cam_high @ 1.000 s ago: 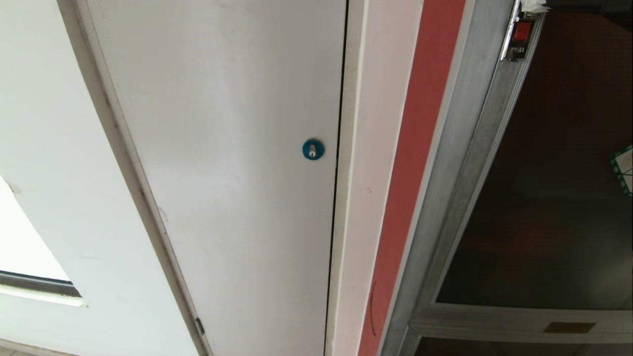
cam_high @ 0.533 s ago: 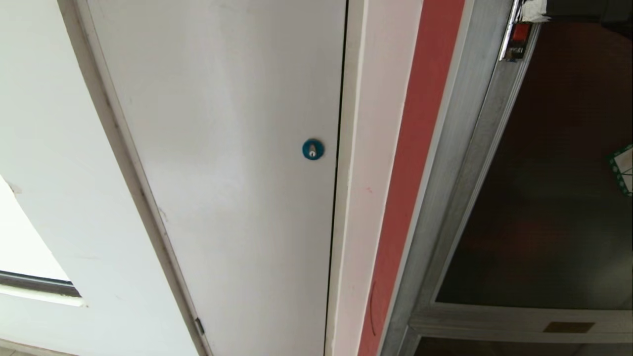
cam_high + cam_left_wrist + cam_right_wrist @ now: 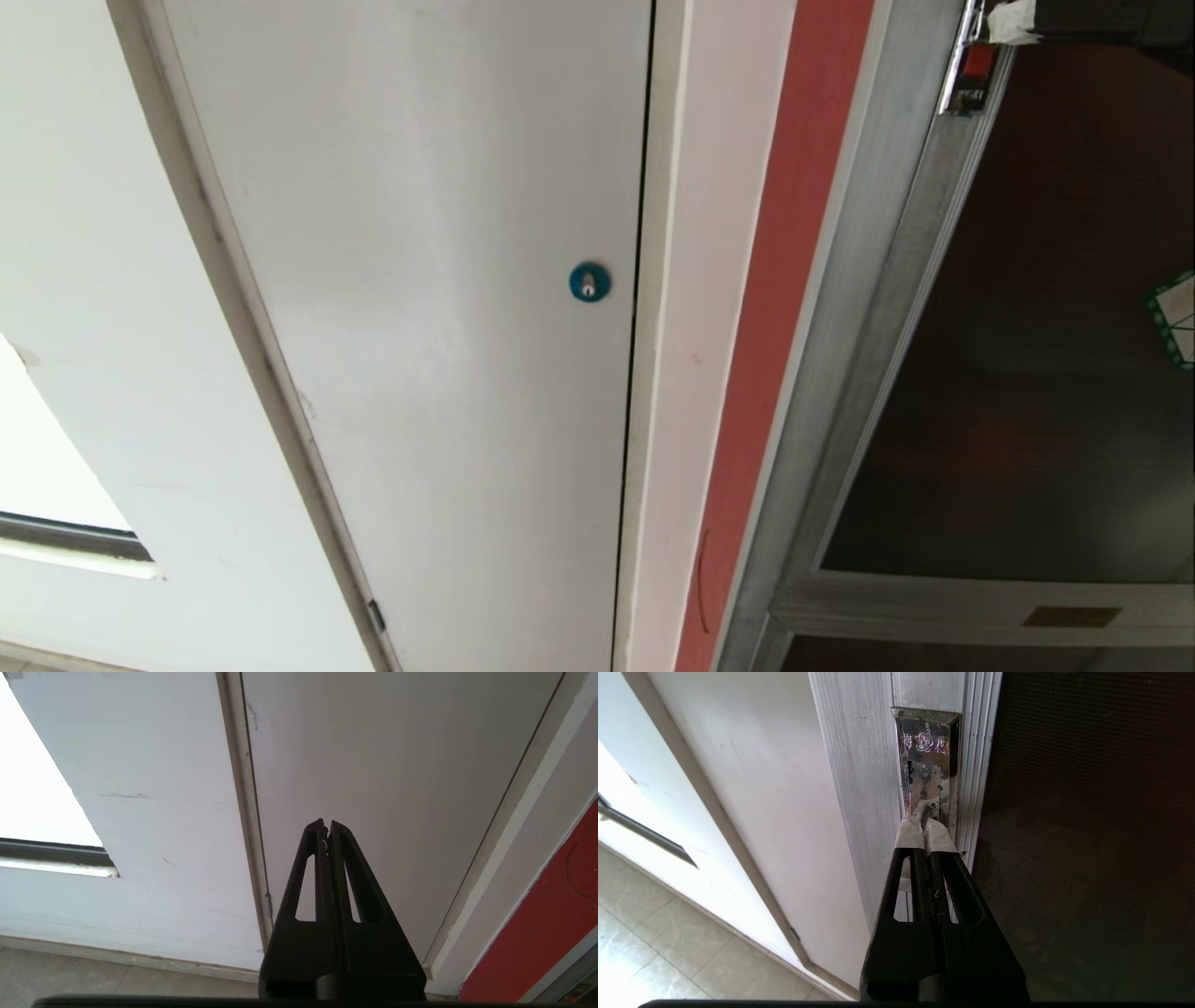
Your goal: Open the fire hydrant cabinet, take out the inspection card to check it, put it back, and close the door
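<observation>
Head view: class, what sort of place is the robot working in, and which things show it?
Probably an indoor corridor of a building: a fire hydrant cabinet with a tinted glass door is set in the wall beside a plain white panel door with a round blue lock.

- A plain white panel door (image 3: 420, 308) with a round blue lock (image 3: 589, 282) near its edge.
- Pale floor tiles (image 3: 654, 952) below a white wall (image 3: 140, 812).

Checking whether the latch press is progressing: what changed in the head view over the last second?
The right gripper, fingers shut, edged further into view toward the red latch. The door stays closed; the white panel door is unchanged.
</observation>
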Controlling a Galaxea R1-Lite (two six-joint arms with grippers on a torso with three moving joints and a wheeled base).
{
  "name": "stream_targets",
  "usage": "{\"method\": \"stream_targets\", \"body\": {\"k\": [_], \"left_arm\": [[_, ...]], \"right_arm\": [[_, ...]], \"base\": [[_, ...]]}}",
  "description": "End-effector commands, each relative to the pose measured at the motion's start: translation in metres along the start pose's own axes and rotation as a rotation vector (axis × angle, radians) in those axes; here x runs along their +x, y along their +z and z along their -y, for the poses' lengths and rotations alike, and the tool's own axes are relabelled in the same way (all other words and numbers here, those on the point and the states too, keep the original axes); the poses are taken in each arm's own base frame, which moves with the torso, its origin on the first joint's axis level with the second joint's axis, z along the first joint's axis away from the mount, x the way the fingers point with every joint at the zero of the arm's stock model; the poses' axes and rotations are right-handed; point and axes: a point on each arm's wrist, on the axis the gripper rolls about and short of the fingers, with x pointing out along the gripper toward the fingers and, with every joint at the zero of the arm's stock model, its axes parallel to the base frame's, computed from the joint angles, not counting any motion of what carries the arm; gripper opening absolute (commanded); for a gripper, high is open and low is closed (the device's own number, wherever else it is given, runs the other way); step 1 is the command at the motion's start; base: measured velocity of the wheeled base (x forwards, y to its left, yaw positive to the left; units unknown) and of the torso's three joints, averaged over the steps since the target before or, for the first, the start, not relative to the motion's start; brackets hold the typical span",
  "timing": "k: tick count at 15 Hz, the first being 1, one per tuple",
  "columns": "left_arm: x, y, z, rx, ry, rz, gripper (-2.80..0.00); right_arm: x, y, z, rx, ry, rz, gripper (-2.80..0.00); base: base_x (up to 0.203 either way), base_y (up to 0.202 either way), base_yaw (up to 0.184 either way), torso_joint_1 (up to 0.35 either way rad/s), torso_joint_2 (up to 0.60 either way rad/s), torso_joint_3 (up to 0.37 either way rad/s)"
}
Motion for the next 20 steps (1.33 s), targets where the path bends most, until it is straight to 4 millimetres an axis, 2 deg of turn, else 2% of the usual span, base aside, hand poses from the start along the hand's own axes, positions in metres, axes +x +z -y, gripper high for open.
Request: {"method": "stream_targets", "body": {"k": [1,20], "left_arm": [[0.001,-0.002,0.0,0.0,0.001,-0.007,-2.8],[0.001,-0.002,0.0,0.0,0.001,-0.007,-2.8]], "right_arm": [[0.003,-0.002,0.0,-0.002,0.001,-0.01,-2.8],[0.021,-0.003,0.001,-0.002,-0.009,-0.002,-2.8]], "base": [[0.0,0.0,0.0,0.0,0.0,0.0],[0.0,0.0,0.0,0.0,0.0,0.0]]}}
